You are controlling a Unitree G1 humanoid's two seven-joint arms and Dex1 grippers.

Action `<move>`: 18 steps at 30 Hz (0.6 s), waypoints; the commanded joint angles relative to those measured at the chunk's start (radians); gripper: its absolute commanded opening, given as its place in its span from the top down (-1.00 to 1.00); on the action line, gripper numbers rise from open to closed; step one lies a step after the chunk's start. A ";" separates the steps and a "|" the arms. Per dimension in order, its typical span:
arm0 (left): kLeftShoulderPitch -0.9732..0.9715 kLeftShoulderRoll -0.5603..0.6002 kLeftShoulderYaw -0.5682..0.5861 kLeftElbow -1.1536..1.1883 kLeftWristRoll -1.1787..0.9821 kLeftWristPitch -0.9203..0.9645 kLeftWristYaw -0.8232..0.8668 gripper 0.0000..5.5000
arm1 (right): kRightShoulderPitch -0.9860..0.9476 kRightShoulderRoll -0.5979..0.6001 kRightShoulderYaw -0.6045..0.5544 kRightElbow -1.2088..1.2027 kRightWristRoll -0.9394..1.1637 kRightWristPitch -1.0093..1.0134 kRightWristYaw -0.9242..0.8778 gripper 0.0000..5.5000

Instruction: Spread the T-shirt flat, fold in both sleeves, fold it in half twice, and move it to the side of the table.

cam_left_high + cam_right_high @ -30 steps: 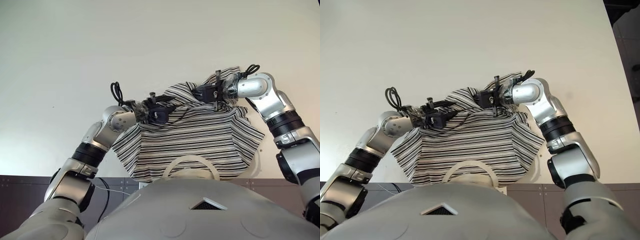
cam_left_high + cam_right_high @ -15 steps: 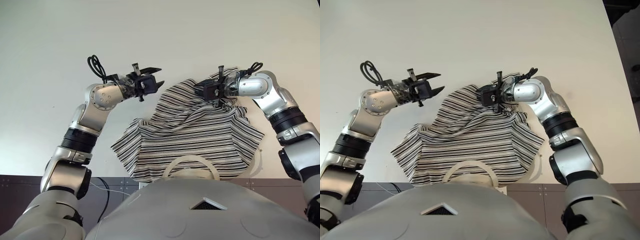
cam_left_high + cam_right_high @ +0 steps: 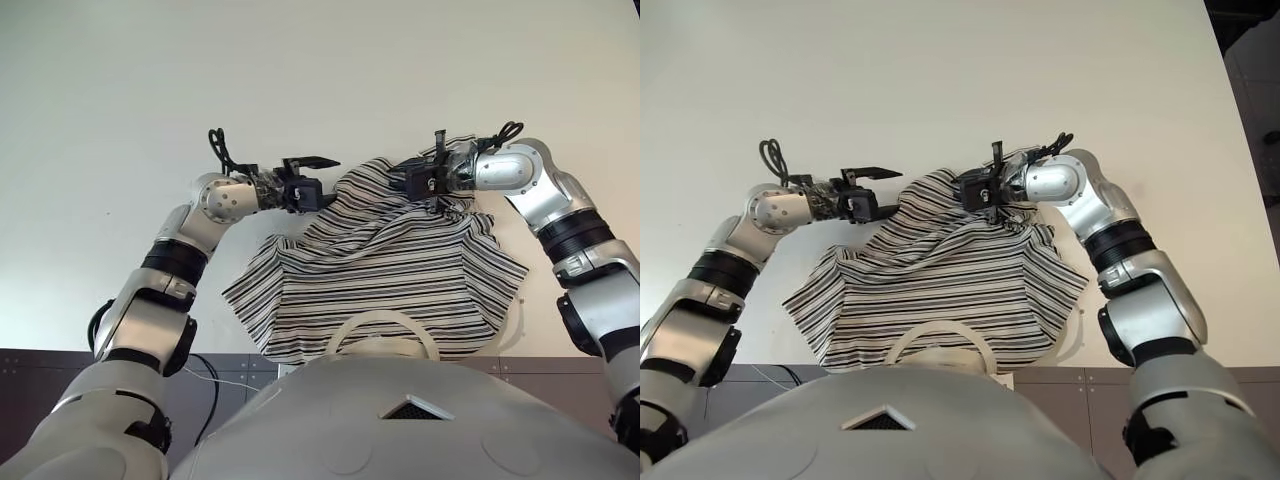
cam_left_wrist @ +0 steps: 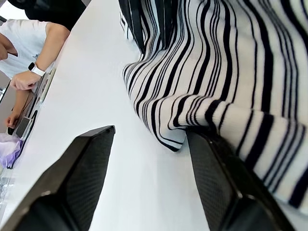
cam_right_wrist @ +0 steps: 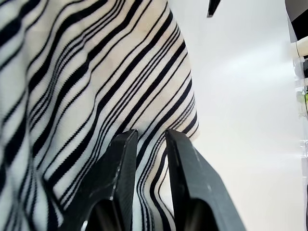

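The left jaws gape wide at a raised fold of the one striped T-shirt [image 3: 390,270]; the right jaws pinch its cloth, holding up a peak. It lies bunched at the white surface's [image 3: 300,80] near edge.

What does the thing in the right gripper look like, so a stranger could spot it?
On the wide white table, look at the near edge, before the robot. There lies a crumpled black-and-white striped T-shirt, a far fold pinched by the right gripper, fingers shut. Its thin stripes and rumpled folds set it apart from the smooth tabletop and the open left gripper beside it.
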 commanded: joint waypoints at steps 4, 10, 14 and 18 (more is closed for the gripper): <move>-0.061 -0.071 -0.041 0.179 0.153 -0.007 0.191 0.00 | 0.023 0.015 0.048 0.034 -0.049 0.013 0.041 0.61; -0.153 -0.138 -0.054 0.343 0.253 0.003 0.458 0.00 | 0.020 0.037 0.054 0.030 -0.049 0.016 0.039 0.61; -0.188 -0.197 -0.009 0.406 0.198 -0.012 0.496 0.00 | 0.026 0.044 0.058 0.032 -0.053 0.012 0.032 0.61; -0.235 -0.250 0.091 0.422 0.079 0.003 0.474 0.00 | 0.035 0.050 0.058 0.030 -0.054 0.014 0.027 0.61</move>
